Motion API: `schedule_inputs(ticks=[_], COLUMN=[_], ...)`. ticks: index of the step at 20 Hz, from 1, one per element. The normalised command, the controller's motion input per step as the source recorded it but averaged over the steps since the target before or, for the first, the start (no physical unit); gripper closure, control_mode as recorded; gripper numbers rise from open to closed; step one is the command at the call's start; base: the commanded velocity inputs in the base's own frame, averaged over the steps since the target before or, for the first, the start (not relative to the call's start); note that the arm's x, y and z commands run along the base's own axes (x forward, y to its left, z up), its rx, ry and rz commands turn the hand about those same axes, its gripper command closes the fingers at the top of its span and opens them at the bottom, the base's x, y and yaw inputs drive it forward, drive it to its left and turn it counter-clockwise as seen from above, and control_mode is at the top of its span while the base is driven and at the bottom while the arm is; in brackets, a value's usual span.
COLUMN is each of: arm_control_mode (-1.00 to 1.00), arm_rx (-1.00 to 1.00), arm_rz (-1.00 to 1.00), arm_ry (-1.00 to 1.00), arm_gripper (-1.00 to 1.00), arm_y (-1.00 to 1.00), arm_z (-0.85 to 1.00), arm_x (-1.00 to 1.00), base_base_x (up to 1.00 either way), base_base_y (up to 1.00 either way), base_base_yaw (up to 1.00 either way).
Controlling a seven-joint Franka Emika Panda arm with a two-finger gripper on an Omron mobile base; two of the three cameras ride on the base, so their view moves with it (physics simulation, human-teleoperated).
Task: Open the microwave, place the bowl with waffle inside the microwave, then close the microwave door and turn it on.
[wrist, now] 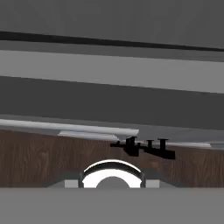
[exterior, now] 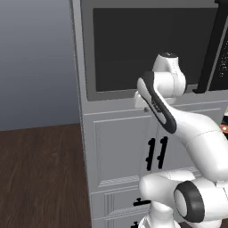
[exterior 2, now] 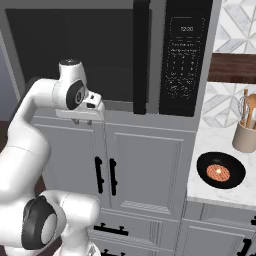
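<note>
The microwave [exterior 2: 75, 55] is built in above the grey cabinets, and its door [exterior: 147, 49] with the dark tinted window is shut. The long black bar handle [exterior 2: 141, 55] stands at the door's right edge, beside the black control panel [exterior 2: 182, 55]. A round black bowl [exterior 2: 220, 172] holding a waffle sits on the white counter to the right. My gripper [exterior 2: 82, 121] hangs just below the door's lower edge, left of the handle. It points down, and its short fingers stand apart with nothing between them.
Grey cabinet doors with black handles [exterior 2: 105, 176] are right under the gripper, with drawers below them. A beige utensil holder [exterior 2: 244, 135] stands behind the bowl on the counter [exterior 2: 200, 150]. Dark wood floor [exterior: 40, 173] lies to the left.
</note>
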Motion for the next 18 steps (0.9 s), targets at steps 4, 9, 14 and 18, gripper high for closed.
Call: schedule_inputs(ticks=[4,9,14,18], arm_control_mode=[-1.0,-1.0,-1.0,-1.0], arm_rx=[0.11,0.17,-0.03,0.0], arm_rz=[0.0,-0.01,0.0,-0.04], arm_ry=[-0.16,-0.51,-0.19,-0.38], arm_gripper=[-1.0,-1.0,-1.0,-1.0], arm_y=[-0.1,-0.87,-0.78,-1.0], arm_z=[0.06,0.14,-0.12,0.12], arm_x=[-0.41,-0.27,0.17,0.0], base_base_x=[0.0,0.0,0.0,0.0], base_base_y=[0.0,0.0,0.0,0.0], base_base_yaw=[0.0,0.0,0.0,0.0])
